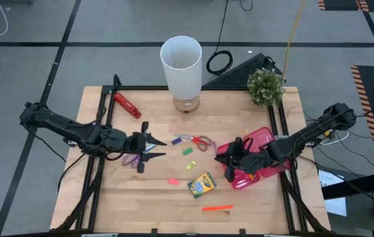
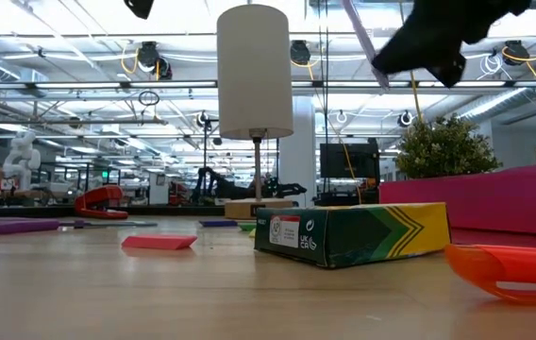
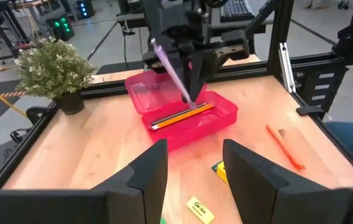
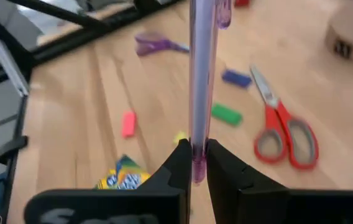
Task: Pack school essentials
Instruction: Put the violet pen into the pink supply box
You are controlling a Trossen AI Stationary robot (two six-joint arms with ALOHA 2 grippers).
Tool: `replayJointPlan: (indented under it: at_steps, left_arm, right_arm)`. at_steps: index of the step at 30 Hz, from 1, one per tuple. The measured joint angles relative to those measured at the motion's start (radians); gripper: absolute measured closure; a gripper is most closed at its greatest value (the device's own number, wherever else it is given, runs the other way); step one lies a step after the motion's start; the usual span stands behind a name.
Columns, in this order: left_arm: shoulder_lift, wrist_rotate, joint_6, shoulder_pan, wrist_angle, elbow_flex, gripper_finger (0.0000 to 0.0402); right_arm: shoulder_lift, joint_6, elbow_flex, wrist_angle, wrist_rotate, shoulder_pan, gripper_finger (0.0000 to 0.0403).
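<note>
My right gripper (image 4: pixel 198 163) is shut on a pale purple pen (image 4: pixel 200 74) and hangs over the open pink case (image 1: pixel 258 153), where pencils (image 3: pixel 181 116) lie. My left gripper (image 3: pixel 195 163) stands open above the purple-handled scissors (image 1: pixel 132 160) at the table's left. Flat on the table between the arms lie red-handled scissors (image 1: pixel 198 141), blue (image 1: pixel 176 141), green (image 1: pixel 187 151), yellow (image 1: pixel 191 164) and pink (image 1: pixel 173 181) erasers, the crayon box (image 1: pixel 202 185) and an orange marker (image 1: pixel 217 208). My right gripper pinches the pen between its two fingers close to one end (image 4: pixel 199 152). The pen rises from the fingertips, crosswise to the fingers. It is lifted clear and slants above the pink case (image 3: pixel 183 118).
A white lamp (image 1: pixel 181 64) stands at the table's far middle, with a potted plant (image 1: pixel 265 85) at the far right and a red-and-black hand tool (image 1: pixel 126 104) at the far left. Black frame rails (image 1: pixel 101 125) run along both sides of the table.
</note>
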Motion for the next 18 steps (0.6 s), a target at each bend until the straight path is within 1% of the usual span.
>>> replayJointPlan:
  at_steps: [2, 18]
  left_arm:
    - [0.0, 0.0, 0.003, 0.0, -0.001, 0.0, 0.0243]
    - [0.003, -0.002, 0.008, 0.008, 0.004, 0.0, 0.0243]
  right_arm:
    - [0.0, 0.055, 0.0, -0.055, -0.006, 0.007, 0.0381]
    - [0.001, 0.438, 0.0, -0.442, -0.179, 0.019, 0.0381]
